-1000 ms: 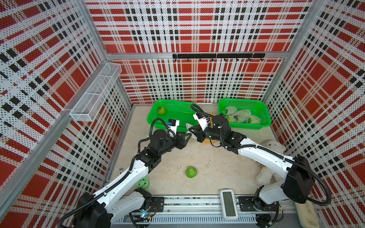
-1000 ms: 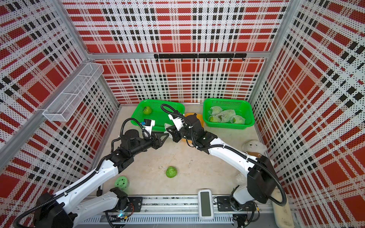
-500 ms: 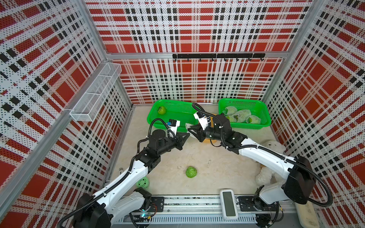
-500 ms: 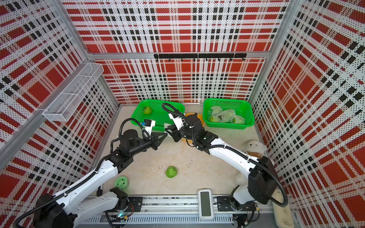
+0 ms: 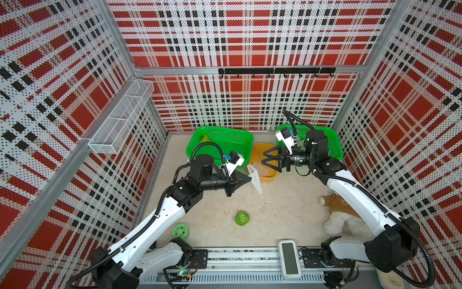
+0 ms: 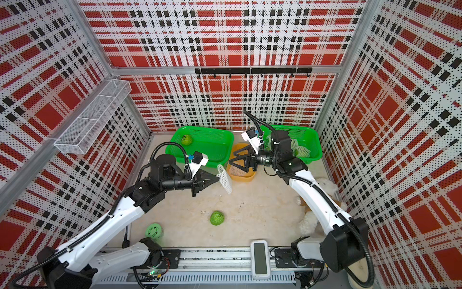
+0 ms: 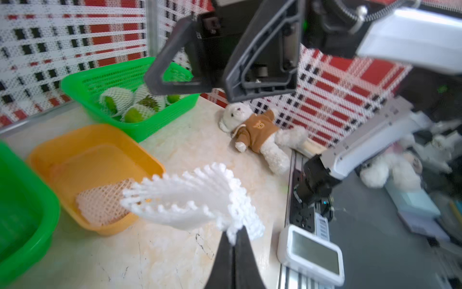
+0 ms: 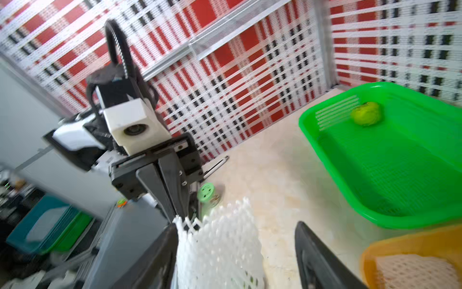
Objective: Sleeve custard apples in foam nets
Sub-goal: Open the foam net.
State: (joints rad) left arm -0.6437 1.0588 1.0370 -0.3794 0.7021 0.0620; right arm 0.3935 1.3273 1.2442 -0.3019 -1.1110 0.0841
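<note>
My left gripper (image 5: 250,179) is shut on the edge of a white foam net (image 5: 255,178), which hangs flat from its tips above the table, as the left wrist view shows at the gripper (image 7: 233,239) and the net (image 7: 195,197). My right gripper (image 5: 266,158) stands open over the orange tray (image 5: 257,150). In the right wrist view the net (image 8: 220,250) is clear of both fingers, which stand well apart. One bare custard apple (image 5: 242,218) sits on the table, another (image 5: 204,138) in the left green basket (image 5: 225,135). Sleeved custard apples (image 7: 132,112) fill the right green basket (image 5: 335,147).
More foam nets (image 7: 102,207) lie in the orange tray. A smooth green ball with holes (image 5: 180,230) sits near the left arm's base. A white plush bear (image 5: 342,215) lies under the right arm. A white timer (image 5: 290,257) rests on the front rail.
My left gripper has shut on the foam net. My right gripper has opened, let go of the net and drawn back a little towards the right.
</note>
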